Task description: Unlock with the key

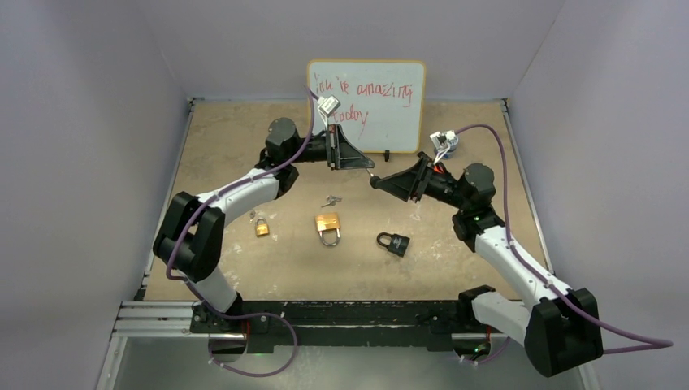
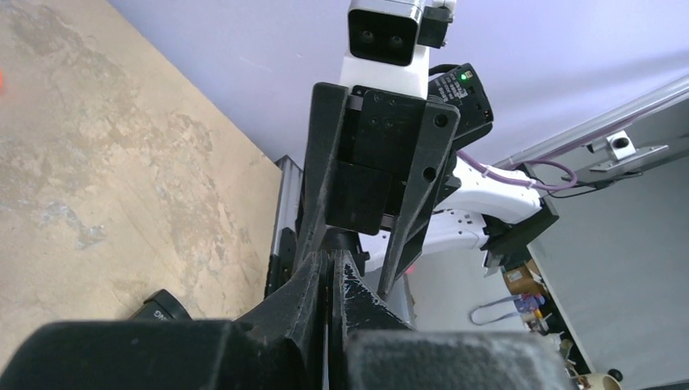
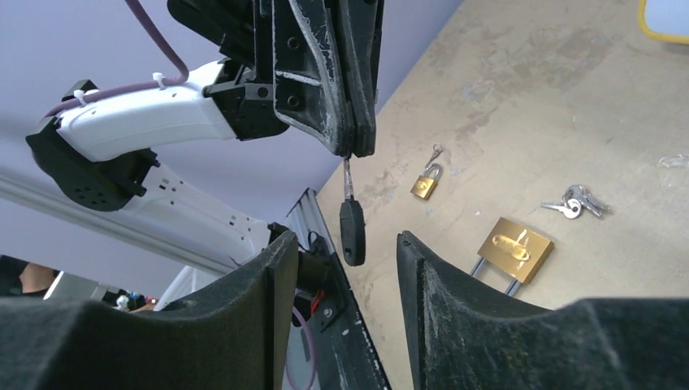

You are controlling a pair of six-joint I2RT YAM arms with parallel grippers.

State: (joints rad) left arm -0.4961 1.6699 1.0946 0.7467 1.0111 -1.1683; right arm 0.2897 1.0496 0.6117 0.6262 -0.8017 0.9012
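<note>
A key (image 3: 352,219) with a black head and a thin metal blade hangs in the air. My left gripper (image 3: 356,150) is shut on the tip of its blade. In the right wrist view the black head sits between the fingers of my right gripper (image 3: 347,241), which is open, with a gap on each side of the head. In the top view the two grippers meet tip to tip, left (image 1: 370,171) and right (image 1: 379,184), above the table's middle. Three padlocks lie below them: a small brass one (image 1: 262,227), a large brass one (image 1: 328,228) and a black one (image 1: 393,242).
A bunch of spare keys (image 1: 330,200) lies left of the grippers, near the large brass padlock. A whiteboard (image 1: 366,97) with red writing leans on the back wall. Side walls close in the brown table (image 1: 455,268) left and right.
</note>
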